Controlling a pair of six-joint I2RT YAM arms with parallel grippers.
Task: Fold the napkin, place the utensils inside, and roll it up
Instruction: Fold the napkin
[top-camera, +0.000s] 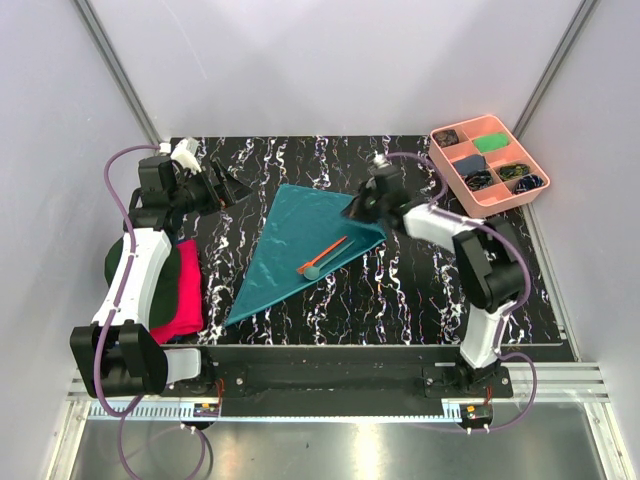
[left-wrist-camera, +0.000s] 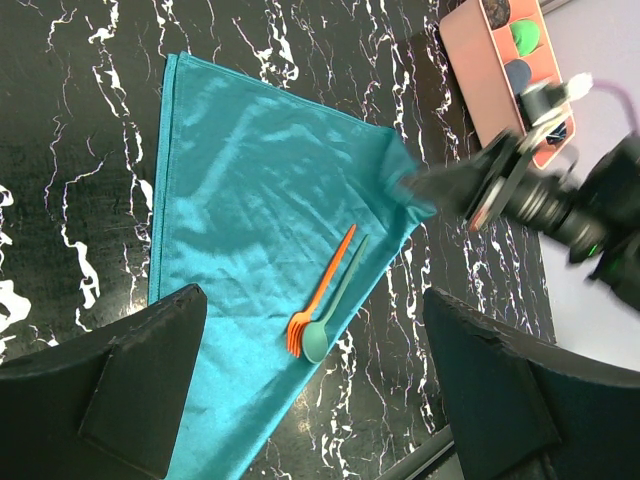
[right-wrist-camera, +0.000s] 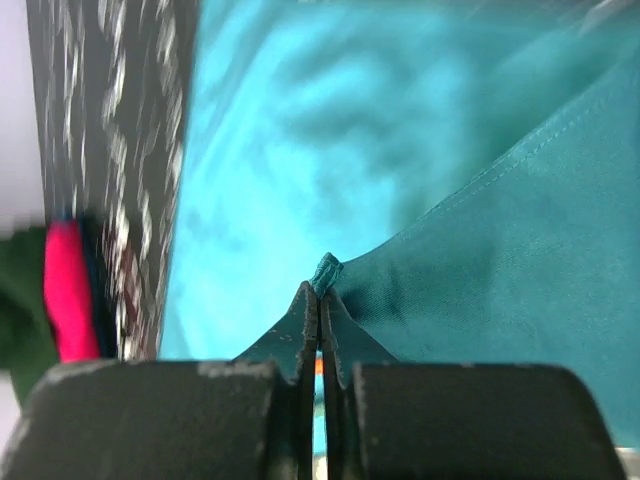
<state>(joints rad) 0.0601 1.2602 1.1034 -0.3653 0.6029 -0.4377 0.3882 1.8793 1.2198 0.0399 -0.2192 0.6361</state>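
Note:
The teal napkin (top-camera: 295, 240) lies folded into a triangle on the black marble table (top-camera: 400, 300). On it, near its lower right edge, rest the utensils: an orange fork (left-wrist-camera: 318, 292) and a teal spoon (left-wrist-camera: 330, 305), side by side. My right gripper (top-camera: 358, 208) is shut on the napkin's right corner (right-wrist-camera: 325, 270), pinching the cloth and lifting it slightly. My left gripper (top-camera: 238, 189) hovers open above the table, left of the napkin, with nothing between its fingers (left-wrist-camera: 120, 390).
A pink tray (top-camera: 490, 162) with small items in its compartments stands at the back right. A bright pink-red cloth (top-camera: 180, 290) and a dark green thing (top-camera: 115, 260) lie at the left edge, under the left arm.

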